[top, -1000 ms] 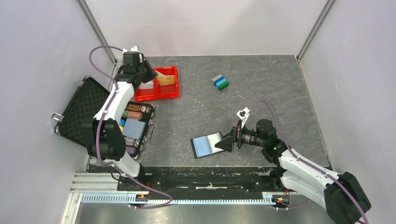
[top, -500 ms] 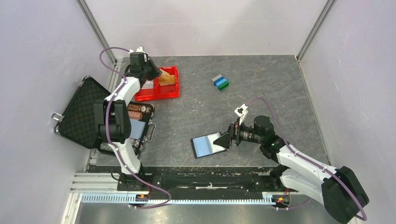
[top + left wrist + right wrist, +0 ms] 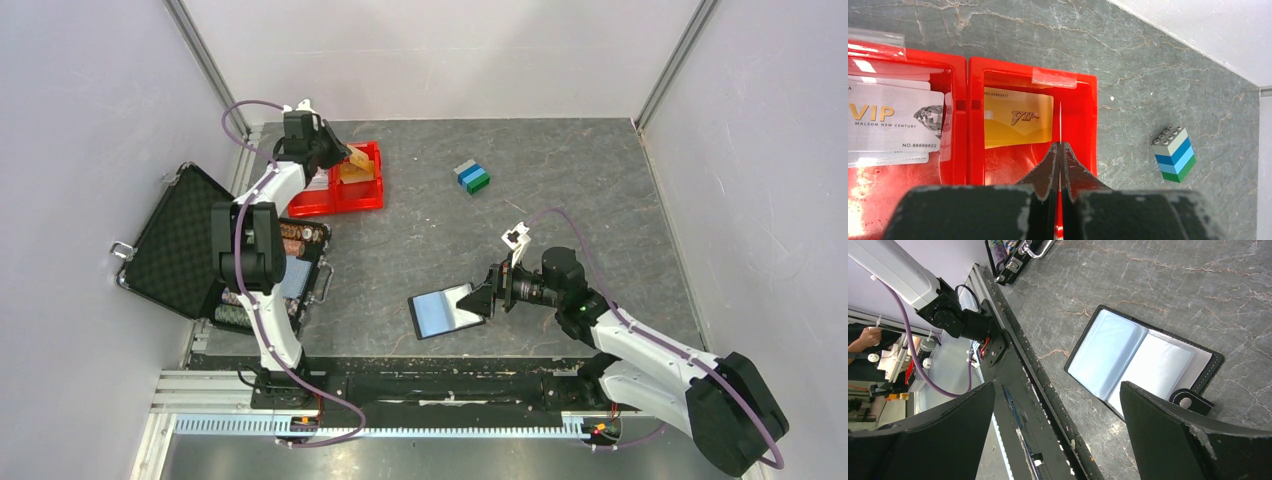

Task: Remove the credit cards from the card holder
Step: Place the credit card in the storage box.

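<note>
The card holder (image 3: 445, 312) lies open near the table's front edge, its glossy clear sleeves (image 3: 1143, 365) facing up. My right gripper (image 3: 483, 300) is open at the holder's right edge. One finger (image 3: 1198, 440) hangs over the snap tab, and I cannot tell if it touches. My left gripper (image 3: 335, 155) is over the red tray (image 3: 365, 195), shut on a thin card seen edge-on (image 3: 1060, 120). An orange card (image 3: 1018, 122) lies in the tray's right compartment. Whitish-grey cards (image 3: 893, 122) lie in the left one.
Stacked grey, blue and green blocks (image 3: 471, 177) stand right of the tray and show in the left wrist view (image 3: 1173, 152). A black foam-lined case (image 3: 180, 240) with poker chips (image 3: 295, 238) lies at the left. The black front rail (image 3: 1013, 365) runs beside the holder.
My left gripper has come lower over the tray. My right gripper has hardly moved.
</note>
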